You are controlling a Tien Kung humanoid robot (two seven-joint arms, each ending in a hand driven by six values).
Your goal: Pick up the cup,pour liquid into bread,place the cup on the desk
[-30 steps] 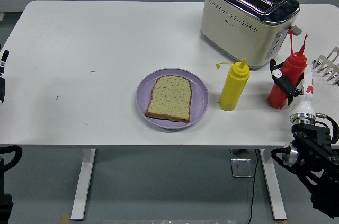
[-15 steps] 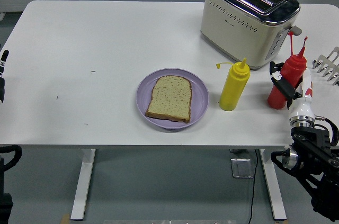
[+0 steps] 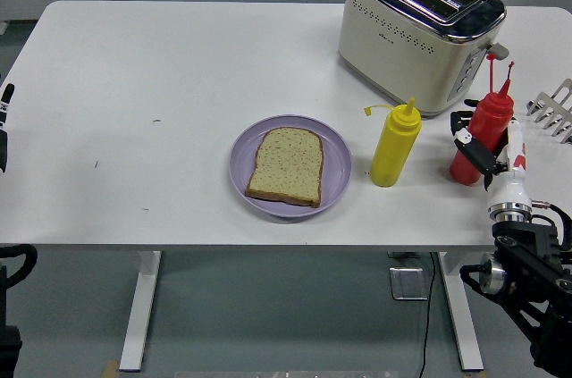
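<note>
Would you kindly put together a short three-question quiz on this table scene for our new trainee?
1. True or false: the slice of brown bread lies on the round purple plate.
2. Which thing does the right robot hand grip: A the yellow squeeze bottle, B the red squeeze bottle, C the cream and chrome toaster?
3. Fill in: the yellow squeeze bottle stands between the plate and the ____ squeeze bottle.

Key: 1 true; 2 B; 3 red.
</note>
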